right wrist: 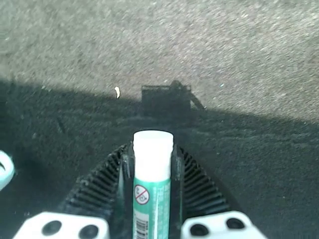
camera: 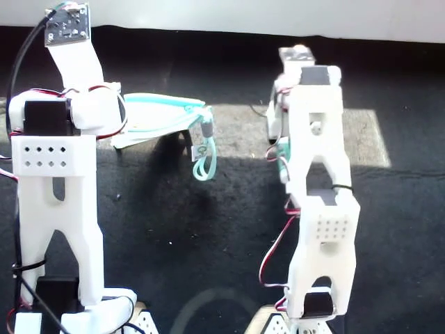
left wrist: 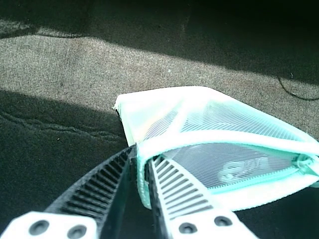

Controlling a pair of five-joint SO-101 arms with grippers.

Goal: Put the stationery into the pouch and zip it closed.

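Note:
A mint-green mesh pouch [camera: 156, 118] hangs above the table at the left, with its zipper pull and loop [camera: 202, 158] dangling from its right end. My left gripper [left wrist: 138, 152] is shut on the pouch [left wrist: 219, 144] at its rim, near one corner. The zipper pull [left wrist: 305, 164] sits at the pouch's other end. My right gripper [right wrist: 152, 148] is shut on a glue stick [right wrist: 152, 172] with a white cap and green body, held roughly level between the fingers above the dark mat. In the high view a strip of green [camera: 281, 165] shows under the right arm.
A dark mat [camera: 208, 236] covers the table, with a sunlit band [camera: 361, 139] across the far part. A thin cable [left wrist: 294, 92] lies beyond the pouch. A small white scrap [right wrist: 117, 91] lies on the mat ahead of the glue stick.

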